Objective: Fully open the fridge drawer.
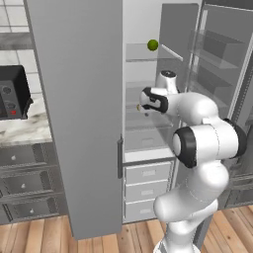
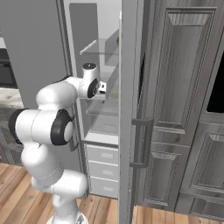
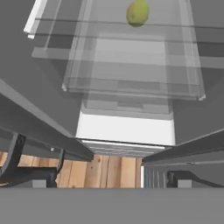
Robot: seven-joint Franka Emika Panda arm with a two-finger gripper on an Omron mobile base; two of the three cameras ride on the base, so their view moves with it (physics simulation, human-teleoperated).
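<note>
The fridge drawer (image 3: 131, 85) is a wide, shallow see-through bin of pale grey plastic, seen from above in the hand view, with its front rim toward the bottom of the picture. It sits low in the open fridge, above the white drawer fronts, in the left base view (image 1: 147, 133) and in the right base view (image 2: 104, 116). My gripper (image 1: 141, 105) hangs inside the fridge opening above the bin and apart from it, also seen from the right (image 2: 105, 89). Its fingers are spread well apart, so the jaws stand open.
A green lime (image 1: 152, 45) lies on an upper glass shelf (image 3: 137, 12). Three white drawer fronts (image 1: 147, 173) stack below the bin. The left fridge door (image 1: 79, 108) and right fridge door (image 2: 129, 109) stand open on both sides. A black appliance (image 1: 12, 91) sits on the left counter.
</note>
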